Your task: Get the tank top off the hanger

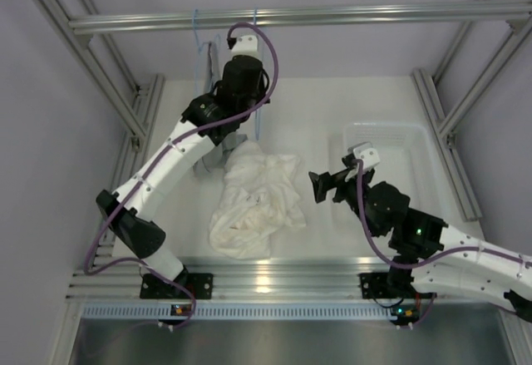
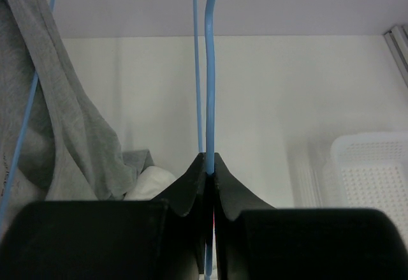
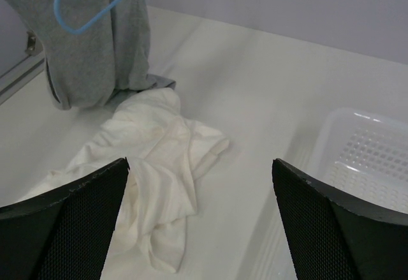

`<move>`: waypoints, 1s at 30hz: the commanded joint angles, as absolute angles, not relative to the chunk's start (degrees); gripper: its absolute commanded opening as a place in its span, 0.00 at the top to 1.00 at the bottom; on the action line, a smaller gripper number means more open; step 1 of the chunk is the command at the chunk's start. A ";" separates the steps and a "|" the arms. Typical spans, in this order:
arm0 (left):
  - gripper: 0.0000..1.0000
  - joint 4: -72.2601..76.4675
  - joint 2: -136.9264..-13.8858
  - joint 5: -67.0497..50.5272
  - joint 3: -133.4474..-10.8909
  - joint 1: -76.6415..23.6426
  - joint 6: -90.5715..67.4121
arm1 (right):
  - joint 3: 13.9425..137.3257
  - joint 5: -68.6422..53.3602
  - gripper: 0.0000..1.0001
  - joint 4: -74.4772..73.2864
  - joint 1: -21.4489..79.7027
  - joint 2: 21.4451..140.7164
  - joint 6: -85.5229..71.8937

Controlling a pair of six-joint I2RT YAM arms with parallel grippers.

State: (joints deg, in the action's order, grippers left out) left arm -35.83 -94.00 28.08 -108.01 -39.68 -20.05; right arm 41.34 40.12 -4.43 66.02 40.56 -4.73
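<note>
The white tank top [image 1: 253, 203] lies crumpled on the table, off any hanger; it also shows in the right wrist view [image 3: 153, 165]. My left gripper [image 2: 209, 162] is raised near the rail [image 1: 237, 57] and is shut on the thin wire of a bare light-blue hanger [image 2: 210, 101], which hangs from the rail [image 1: 258, 107]. My right gripper [image 3: 199, 162] is open and empty, high over the table just right of the tank top [image 1: 320, 186].
A grey tank top [image 3: 89, 44] hangs on a second blue hanger [image 3: 83, 22] left of the held one; it also shows in the left wrist view [image 2: 57, 120]. A white perforated basket [image 1: 391, 153] sits at the right. A metal rail [image 1: 332, 17] crosses the back.
</note>
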 commanded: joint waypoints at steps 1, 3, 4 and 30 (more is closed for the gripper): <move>0.90 -37.27 -92.73 27.95 -103.28 -39.55 -22.23 | 42.19 36.49 0.07 -8.51 63.46 44.29 -8.43; 0.77 -36.83 -91.85 27.78 -102.40 -39.55 -22.50 | 42.28 31.92 0.07 -8.79 60.66 46.40 -10.36; 0.74 -36.74 -91.58 27.86 -102.31 -39.55 -22.41 | 42.19 30.43 0.07 -8.79 59.69 46.93 -10.89; 0.01 -41.31 -55.21 11.00 -81.66 -39.55 -23.12 | 47.01 8.61 0.22 6.06 46.06 79.35 -15.03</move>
State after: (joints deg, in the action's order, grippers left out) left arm -39.90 -59.48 16.49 -83.77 -39.48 -23.70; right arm 42.46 11.03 -2.50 46.92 75.72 -15.99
